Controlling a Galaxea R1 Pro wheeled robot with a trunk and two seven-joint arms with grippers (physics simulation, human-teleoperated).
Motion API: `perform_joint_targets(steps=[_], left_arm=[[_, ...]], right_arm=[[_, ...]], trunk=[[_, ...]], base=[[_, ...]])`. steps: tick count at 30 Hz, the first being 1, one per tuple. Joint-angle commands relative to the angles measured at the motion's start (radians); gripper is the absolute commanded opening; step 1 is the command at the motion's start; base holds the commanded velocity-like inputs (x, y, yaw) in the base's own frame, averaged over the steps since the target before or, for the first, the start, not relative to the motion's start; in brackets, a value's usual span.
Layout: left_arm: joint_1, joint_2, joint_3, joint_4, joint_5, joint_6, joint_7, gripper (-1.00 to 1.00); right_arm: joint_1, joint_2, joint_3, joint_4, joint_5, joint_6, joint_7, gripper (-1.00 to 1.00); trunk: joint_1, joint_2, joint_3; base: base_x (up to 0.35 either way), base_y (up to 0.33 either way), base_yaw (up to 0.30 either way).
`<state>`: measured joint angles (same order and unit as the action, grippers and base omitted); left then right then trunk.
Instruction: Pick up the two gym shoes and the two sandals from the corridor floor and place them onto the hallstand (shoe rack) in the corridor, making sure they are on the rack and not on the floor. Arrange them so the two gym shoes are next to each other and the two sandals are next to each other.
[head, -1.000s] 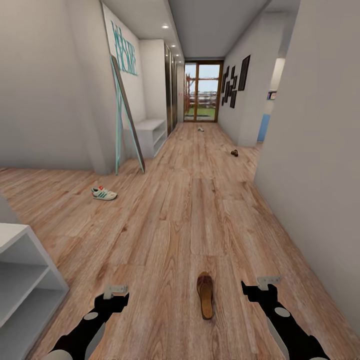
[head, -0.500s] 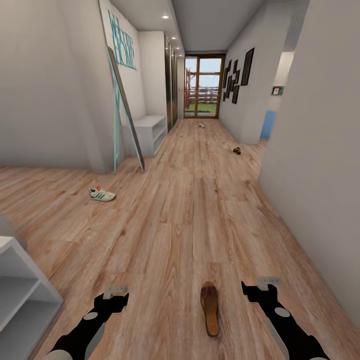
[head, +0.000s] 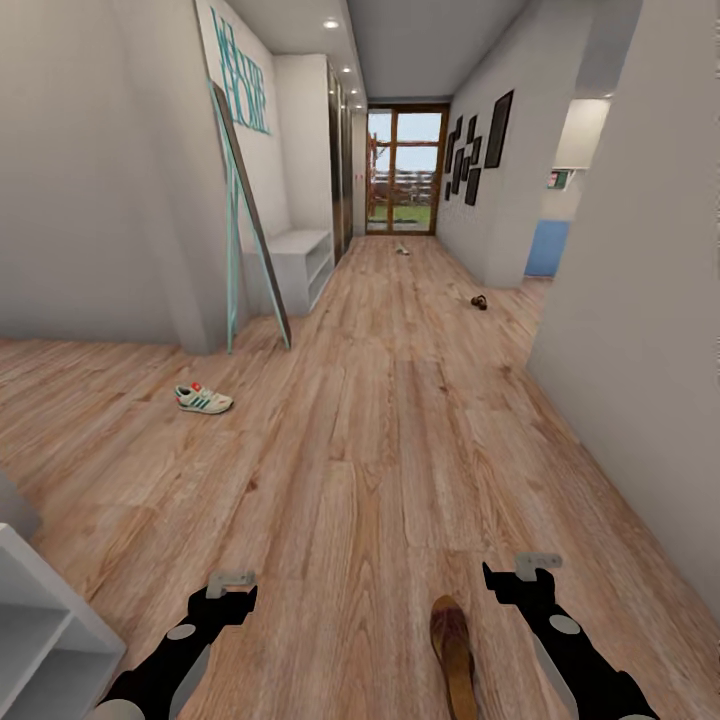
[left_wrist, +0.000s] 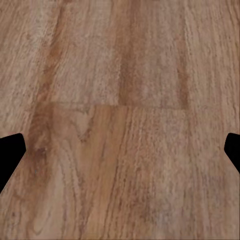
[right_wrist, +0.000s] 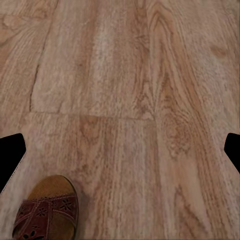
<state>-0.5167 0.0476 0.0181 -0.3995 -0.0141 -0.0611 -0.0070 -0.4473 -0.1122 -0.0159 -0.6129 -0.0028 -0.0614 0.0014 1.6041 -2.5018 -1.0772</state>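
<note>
Left end effector (head: 232, 585) and right end effector (head: 537, 566) spread wide, nothing held; sandal (head: 455, 655) seen at 7 o'clock of right.

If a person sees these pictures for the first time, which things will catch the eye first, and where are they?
The long corridor floor of wood planks leads the eye to a glass door at the far end. Close in front, a brown sandal lies on the floor beside the right tool, and a white gym shoe with green stripes lies alone farther off on the left. The light grey hallstand stands against the left wall, with a tall mirror leaning before it.
</note>
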Motion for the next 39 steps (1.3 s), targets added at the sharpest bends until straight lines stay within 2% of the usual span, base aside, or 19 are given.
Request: perform_joint_targets(steps=[1, 34, 39], left_arm=[[0.000, 0.000, 0.002, 0.001, -0.001, -0.003, -0.001, 1.00], [0.000, 0.000, 0.002, 0.001, -0.001, -0.003, -0.001, 1.00], [-0.014, -0.012, 0.001, -0.007, -0.001, 0.005, 0.001, 1.00]], right_arm=[[-0.001, 0.000, -0.001, 0.001, 0.000, -0.003, 0.000, 1.00], [-0.001, -0.001, 0.002, 0.000, 0.003, -0.003, 0.000, 1.00], [-0.001, -0.001, 0.002, 0.003, 0.004, -0.002, 0.002, 1.00]], trunk=[[0.000, 0.000, -0.001], [0.000, 0.000, -0.001], [0.000, 0.000, -0.001]], base=[[0.083, 0.156, -0.143], [0.008, 0.016, -0.015], [0.000, 0.000, 0.000]])
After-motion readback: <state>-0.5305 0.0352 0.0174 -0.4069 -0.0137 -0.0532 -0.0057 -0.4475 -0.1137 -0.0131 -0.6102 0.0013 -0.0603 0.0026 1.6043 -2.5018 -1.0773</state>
